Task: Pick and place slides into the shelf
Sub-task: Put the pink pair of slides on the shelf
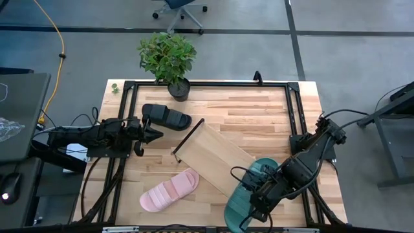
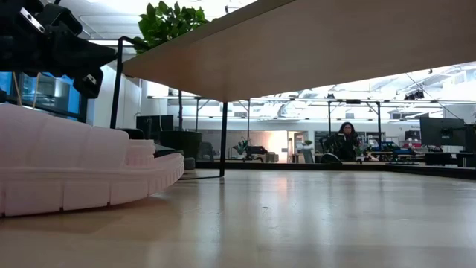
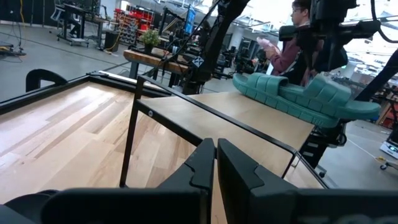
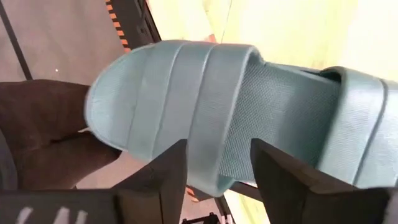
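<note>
A: Item: shelf (image 1: 217,157), lying diagonally mid-bench (image 1: 259,110). Why does the teal slide (image 1: 242,200) overhang its near-right end?
B: Likely just set down; right tool (image 1: 257,199) sits over it, fingers apart, straddling the edge.
A: Pink slide (image 1: 169,191), black slide (image 1: 166,116)?
B: Still on the bench, near-left and far-left. Left tool (image 1: 154,133): together, empty, arm level beside black.

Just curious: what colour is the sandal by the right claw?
Teal green sandal, clearest in the right wrist view.
</note>
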